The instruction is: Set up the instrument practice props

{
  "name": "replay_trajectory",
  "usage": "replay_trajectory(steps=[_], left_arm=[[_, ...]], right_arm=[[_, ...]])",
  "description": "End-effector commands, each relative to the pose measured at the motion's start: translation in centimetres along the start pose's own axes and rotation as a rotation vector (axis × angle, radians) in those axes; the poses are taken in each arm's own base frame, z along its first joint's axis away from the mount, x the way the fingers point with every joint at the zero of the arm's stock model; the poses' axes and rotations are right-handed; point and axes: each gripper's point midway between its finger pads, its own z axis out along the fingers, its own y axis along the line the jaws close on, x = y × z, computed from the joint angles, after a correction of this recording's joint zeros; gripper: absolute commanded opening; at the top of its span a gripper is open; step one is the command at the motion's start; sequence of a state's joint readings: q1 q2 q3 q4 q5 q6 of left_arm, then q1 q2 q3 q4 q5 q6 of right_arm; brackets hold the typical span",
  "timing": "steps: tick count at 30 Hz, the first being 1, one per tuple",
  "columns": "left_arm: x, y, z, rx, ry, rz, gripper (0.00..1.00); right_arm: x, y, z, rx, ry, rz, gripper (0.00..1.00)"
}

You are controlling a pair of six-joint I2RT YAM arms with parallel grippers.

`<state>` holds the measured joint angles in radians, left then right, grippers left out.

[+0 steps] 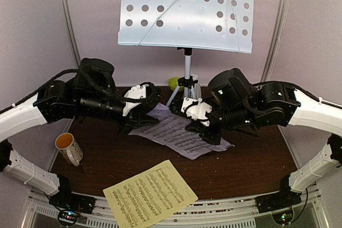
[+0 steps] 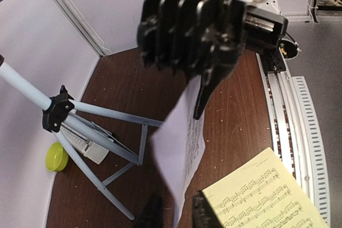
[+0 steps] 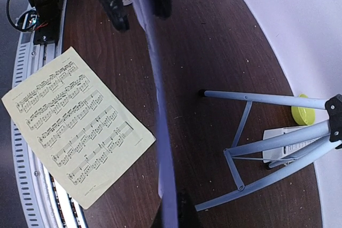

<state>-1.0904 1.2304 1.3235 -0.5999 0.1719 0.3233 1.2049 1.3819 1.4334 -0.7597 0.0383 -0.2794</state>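
Fig.: Lavender page (image 1: 176, 132) hangs betw. my two claws above table (image 1: 256, 164), just in front of music stand (image 1: 187, 9). R claw (image 1: 200, 132) pinches the page. L claw (image 1: 133, 126) is slightly parted around it. Yellow page (image 1: 149, 196) lies flat, well in front of stand. Metronome (image 3: 288, 145) sits at stand's feet.

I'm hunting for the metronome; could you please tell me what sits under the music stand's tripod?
A small white metronome sits between the tripod legs, a green bowl beyond; legs hide parts of both.
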Motion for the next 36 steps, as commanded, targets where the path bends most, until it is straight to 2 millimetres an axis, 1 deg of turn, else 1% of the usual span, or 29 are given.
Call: replay_trajectory(steps=[1, 2, 4, 6, 9, 11, 13, 16, 18, 21, 25, 28, 30, 34, 36], left_arm=[[-2.4, 1.8, -2.2, -0.109, -0.095, -0.021, 0.27], [-2.7, 2.2, -2.9, -0.140, -0.114, -0.031, 0.31], [-3.4, 3.0, -4.5, -0.202, -0.168, -0.050, 0.44], [-4.4, 3.9, -6.3, -0.266, -0.220, -0.062, 0.50], [-5.7, 5.7, -8.9, -0.368, -0.246, -0.077, 0.49], [-6.9, 6.1, -10.1, -0.378, -0.259, -0.078, 0.48], [-8.3, 6.7, -11.7, -0.401, -0.308, -0.090, 0.48], [-10.2, 8.4, -14.5, -0.496, -0.373, -0.123, 0.49], [-11.2, 9.2, -15.8, -0.533, -0.393, -0.126, 0.52], [-12.9, 10.5, -17.0, -0.585, -0.429, -0.136, 0.53], [-14.2, 12.5, -17.4, -0.672, -0.418, -0.137, 0.54], [-15.2, 14.2, -17.1, -0.732, -0.384, -0.123, 0.54], [-15.6, 15.0, -16.3, -0.757, -0.355, -0.104, 0.54], [-16.7, 15.9, -14.9, -0.767, -0.333, -0.061, 0.56], [-17.4, 16.3, -14.4, -0.771, -0.333, -0.037, 0.57]], right_arm=[[-2.3, -1.3, -3.0, 0.025, -0.125, 0.074, 0.00], [-2.7, -1.5, -3.9, 0.017, -0.157, 0.091, 0.00], [-3.4, -2.3, -5.5, 0.019, -0.218, 0.127, 0.00], [-4.3, -3.1, -7.6, 0.024, -0.287, 0.146, 0.00], [-6.1, -3.6, -11.4, 0.024, -0.421, 0.142, 0.00], [-7.1, -3.9, -13.8, 0.032, -0.497, 0.138, 0.00], [-8.0, -4.7, -16.0, 0.060, -0.553, 0.145, 0.00], [-9.2, -5.5, -18.6, 0.085, -0.633, 0.153, 0.00], [-10.0, -6.0, -20.2, 0.102, -0.688, 0.158, 0.00], [-11.0, -7.2, -22.4, 0.153, -0.775, 0.181, 0.00], [-11.8, -9.7, -25.1, 0.243, -0.888, 0.242, 0.00], [-11.8, -11.3, -26.4, 0.302, -0.950, 0.285, 0.00], [-11.8, -12.3, -27.3, 0.334, -0.985, 0.312, 0.00], [-11.8, -13.9, -29.1, 0.393, -1.043, 0.346, 0.00], [-11.7, -14.7, -29.9, 0.419, -1.069, 0.365, 0.00]])
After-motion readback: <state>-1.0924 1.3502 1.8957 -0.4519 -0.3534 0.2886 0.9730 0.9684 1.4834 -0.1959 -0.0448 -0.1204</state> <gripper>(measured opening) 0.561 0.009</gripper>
